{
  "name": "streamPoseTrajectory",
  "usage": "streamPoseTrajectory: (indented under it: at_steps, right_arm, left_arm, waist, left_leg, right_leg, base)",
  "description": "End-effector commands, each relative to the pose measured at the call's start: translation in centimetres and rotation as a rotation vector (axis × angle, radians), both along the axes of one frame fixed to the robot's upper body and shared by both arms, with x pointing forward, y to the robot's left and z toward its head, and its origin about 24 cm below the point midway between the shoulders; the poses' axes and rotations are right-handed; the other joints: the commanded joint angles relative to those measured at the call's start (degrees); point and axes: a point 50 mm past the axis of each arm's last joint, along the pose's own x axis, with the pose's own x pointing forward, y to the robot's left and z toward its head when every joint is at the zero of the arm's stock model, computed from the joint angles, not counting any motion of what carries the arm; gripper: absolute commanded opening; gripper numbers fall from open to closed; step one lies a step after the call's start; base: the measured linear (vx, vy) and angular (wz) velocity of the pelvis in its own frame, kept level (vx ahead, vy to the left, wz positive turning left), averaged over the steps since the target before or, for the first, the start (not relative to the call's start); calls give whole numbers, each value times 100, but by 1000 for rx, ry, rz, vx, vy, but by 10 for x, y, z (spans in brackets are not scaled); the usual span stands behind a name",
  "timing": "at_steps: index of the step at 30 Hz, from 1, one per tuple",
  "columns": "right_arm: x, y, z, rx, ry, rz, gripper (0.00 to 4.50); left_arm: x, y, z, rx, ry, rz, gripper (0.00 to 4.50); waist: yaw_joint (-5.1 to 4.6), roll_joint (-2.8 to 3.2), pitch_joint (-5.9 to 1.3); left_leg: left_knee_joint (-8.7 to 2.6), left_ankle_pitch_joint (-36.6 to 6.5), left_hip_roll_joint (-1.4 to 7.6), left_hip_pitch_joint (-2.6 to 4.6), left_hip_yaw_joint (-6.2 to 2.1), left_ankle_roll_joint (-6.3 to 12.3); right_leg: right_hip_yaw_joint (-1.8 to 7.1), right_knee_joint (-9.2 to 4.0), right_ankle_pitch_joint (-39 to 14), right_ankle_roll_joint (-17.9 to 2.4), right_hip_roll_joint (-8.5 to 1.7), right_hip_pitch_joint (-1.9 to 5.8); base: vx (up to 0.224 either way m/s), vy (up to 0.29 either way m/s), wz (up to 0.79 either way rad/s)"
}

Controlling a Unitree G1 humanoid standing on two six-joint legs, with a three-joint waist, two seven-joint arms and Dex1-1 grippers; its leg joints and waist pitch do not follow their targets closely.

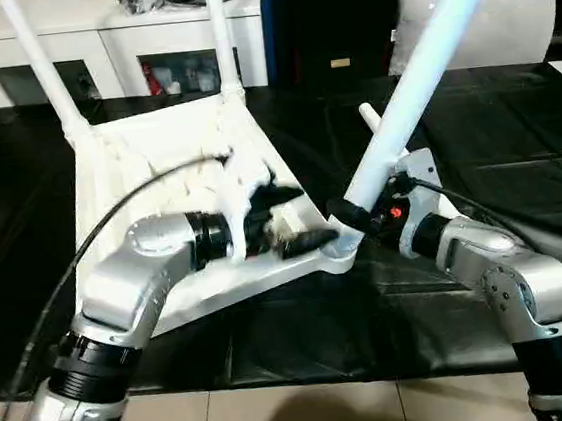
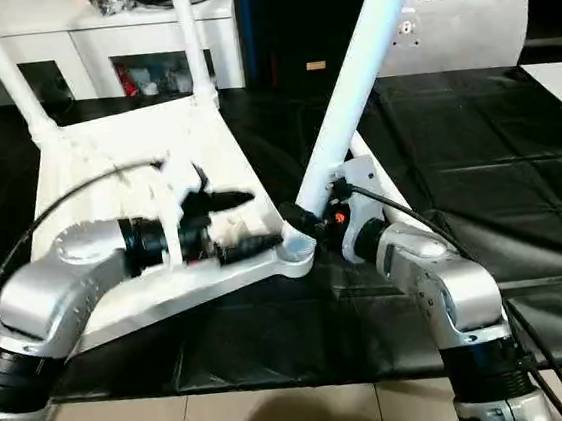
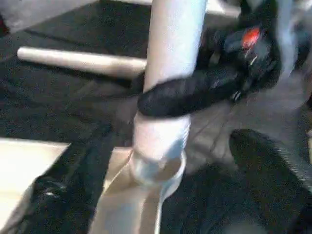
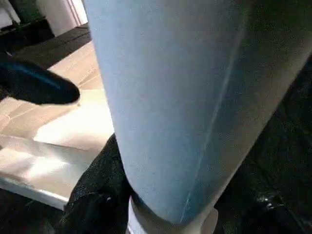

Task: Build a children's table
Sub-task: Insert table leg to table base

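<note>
- Table top (image 1: 127,176) lies upside down on the bench (image 1: 517,156), which is covered in black sheeting; ribbed underside faces up.
- Two legs stand seated in the far corner sockets: far-left leg (image 1: 44,64) and far-right leg (image 1: 222,36).
- Third leg (image 1: 418,75) has its foot at the near-right corner socket (image 1: 338,255) and leans away to the right, not upright.
- Fourth leg (image 1: 378,125) lies loose on the bench behind the leaning one.
- Right end effector (image 1: 350,215) is clenched around the leaning leg just above the socket; its black finger (image 3: 195,92) wraps the tube.
- Left end effector (image 2: 234,222) is released, fingers spread wide, over the table top just beside the near-right socket, grasping nothing.
- White cabinet (image 1: 142,34) stands beyond the bench; a grey-white cushion (image 1: 513,25) sits at far right.
</note>
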Motion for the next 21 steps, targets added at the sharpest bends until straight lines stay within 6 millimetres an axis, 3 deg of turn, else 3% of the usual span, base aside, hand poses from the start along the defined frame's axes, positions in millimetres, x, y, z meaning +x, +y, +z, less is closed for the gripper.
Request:
streamPoseTrajectory:
  at_steps: [1,9,16,21]
  right_arm:
    - [-2,2,6,-20,-45,30,191]
    - [-5,5,3,-47,-65,48,191]
    - [-6,5,2,-55,-68,60,191]
    - [-6,6,1,-59,-69,67,191]
  left_arm:
    - [2,4,-15,78,5,3,395]
    - [4,7,-47,164,51,39,328]
    - [8,11,-61,203,50,42,277]
    - [9,14,-65,222,65,40,241]
  waist:
    - [4,-58,-465]
    - [0,-38,-473]
    - [-1,-53,-474]
    - [-1,-30,-474]
  left_leg:
    - [-375,-814,46,-4,69,112]
    - [-372,-879,45,-3,64,105]
    - [-378,-880,55,-6,62,132]
    - [-381,-939,58,-1,53,128]
  right_leg:
    - [198,-455,-2341,-517,-298,354]
    - [198,-464,-2364,-554,-308,354]
    - [204,-464,-2284,-582,-313,360]
    - [199,-469,-2341,-609,-322,359]
  base:
    - [0,0,0]
    - [0,0,0]
    - [0,0,0]
    - [0,0,0]
